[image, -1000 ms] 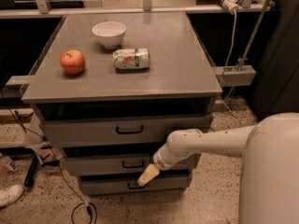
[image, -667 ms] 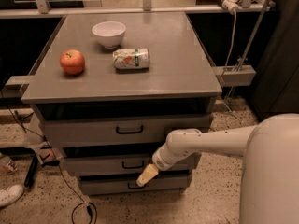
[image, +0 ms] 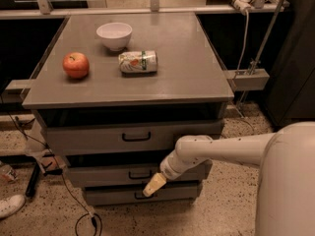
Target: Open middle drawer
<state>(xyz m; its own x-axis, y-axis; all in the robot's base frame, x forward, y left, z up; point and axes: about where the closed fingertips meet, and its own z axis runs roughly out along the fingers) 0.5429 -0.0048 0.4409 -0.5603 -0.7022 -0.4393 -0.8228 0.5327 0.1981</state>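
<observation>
The grey cabinet has three drawers stacked under its top. The middle drawer (image: 103, 175) is a grey front with a small black bar handle (image: 136, 174). It sits flush between the taller top drawer (image: 98, 139) and the shorter bottom drawer (image: 113, 194). My gripper (image: 154, 184) is a cream-coloured tip at the end of the white arm (image: 221, 149). It hangs just right of and slightly below the middle drawer's handle, in front of the seam above the bottom drawer.
On the cabinet top (image: 187, 77) are a red apple (image: 76, 65), a white bowl (image: 114, 35) and a can lying on its side (image: 138, 61). Cables (image: 74, 205) and a shoe (image: 11, 205) lie on the speckled floor at left. My white body (image: 288, 181) fills the lower right.
</observation>
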